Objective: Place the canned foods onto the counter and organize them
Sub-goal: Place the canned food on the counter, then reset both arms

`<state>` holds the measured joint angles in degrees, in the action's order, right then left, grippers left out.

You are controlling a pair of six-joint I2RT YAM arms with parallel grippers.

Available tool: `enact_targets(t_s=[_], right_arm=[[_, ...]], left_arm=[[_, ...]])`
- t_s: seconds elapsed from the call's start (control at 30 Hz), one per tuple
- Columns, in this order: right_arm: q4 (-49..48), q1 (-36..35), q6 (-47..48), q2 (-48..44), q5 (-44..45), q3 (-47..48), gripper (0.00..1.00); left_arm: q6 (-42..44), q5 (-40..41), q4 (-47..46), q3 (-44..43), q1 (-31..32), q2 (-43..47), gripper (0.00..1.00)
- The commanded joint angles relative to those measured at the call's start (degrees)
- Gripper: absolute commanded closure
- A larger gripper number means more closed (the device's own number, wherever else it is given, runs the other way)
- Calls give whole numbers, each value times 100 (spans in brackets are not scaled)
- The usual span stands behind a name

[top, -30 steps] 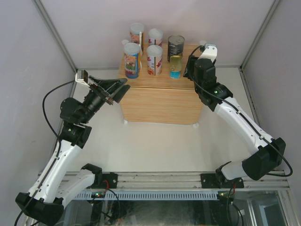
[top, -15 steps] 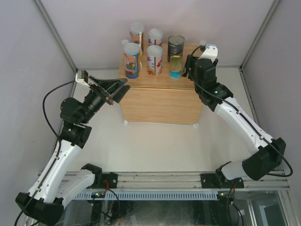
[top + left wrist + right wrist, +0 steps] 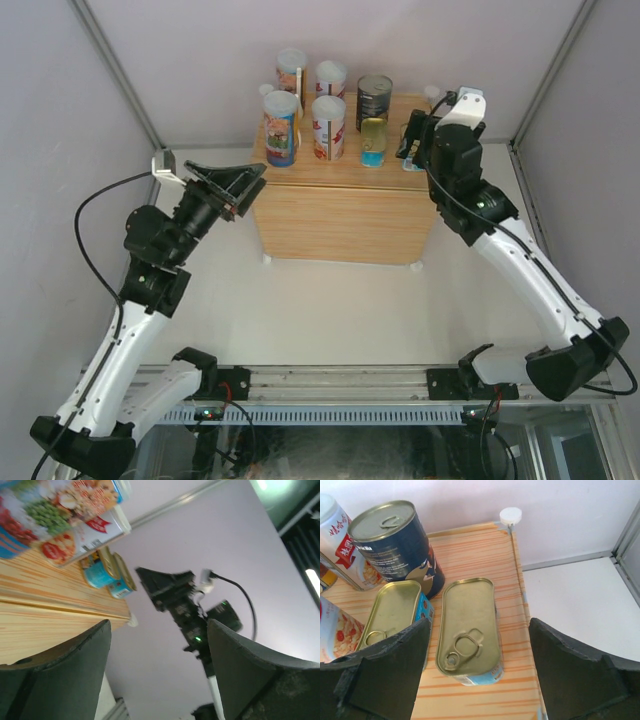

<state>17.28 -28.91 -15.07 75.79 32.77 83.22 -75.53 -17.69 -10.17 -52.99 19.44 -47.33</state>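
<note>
Looking down the right wrist camera, I have the right gripper (image 3: 477, 626) with its jaws spread wide and nothing gripped. A flat gold tin (image 3: 470, 630) lies lid-up on the counter (image 3: 515, 580) straight below the gap, and as far as I can tell neither finger touches it. Its long axis runs from the gripper toward the counter's back edge, in line with the slot between the fingers, so the jaws span its short width. The pull-ring end points back at me. A second gold tin (image 3: 395, 612) lies just beside it, toward the counter's middle, turned slightly off parallel. The dark blue can (image 3: 395, 545) stands upright behind both. The tall white-lidded cans (image 3: 282, 125) stand grouped on the counter's left. The left gripper (image 3: 157, 629) hangs off the counter's left side, jaws equally wide and empty, well apart from the tins, so the right arm is plainly the nearer. I judge every can is already on the counter, and only drawing the arms back remains.
</note>
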Motion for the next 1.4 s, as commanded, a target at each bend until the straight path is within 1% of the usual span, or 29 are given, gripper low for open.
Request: enact_targets(t_s=[0.0,0.07,0.13,0.23,0.33,0.4,0.57,0.67,0.8,1.0,1.3,1.37], right_arm=[[259,37,27,-665,147,227,20],[520,85,-67,-837,200,223,17],[828,126,-166,-1028,229,215,14],[1212,146,-361,-1354,428,84,5],[1755,187,-724,-1560,696,-22,1],[2134,223,-971,-1614,926,-19,0],[3085,251,-1695,-1659,1573,-91,0],[3570,249,-2247,-1638,1686,-135,0],[3870,214,-2620,-1657,1655,-323,0],[4071,96,-2787,-1979,1718,-802,0],[4263,91,-2806,-2454,1800,-1233,0],[4191,98,-2759,-2510,1791,-1518,4]], left_arm=[[1649,1074,1225,-892,-38,266,18],[2245,1705,1662,-1087,-45,352,18],[2706,2303,1902,-1149,-41,481,17],[3292,3163,2211,-1116,-53,651,17],[3623,3805,2425,-918,-51,816,16],[3676,4054,2610,-752,-48,942,16],[3938,4421,3064,-290,-48,1228,15],[3967,4574,3273,-58,-46,1321,14],[3930,4746,3353,289,-47,1474,11],[3951,4874,3390,651,-55,1533,6],[3849,4962,3327,969,-103,1635,4],[3822,5025,3302,1025,-114,1720,4]])
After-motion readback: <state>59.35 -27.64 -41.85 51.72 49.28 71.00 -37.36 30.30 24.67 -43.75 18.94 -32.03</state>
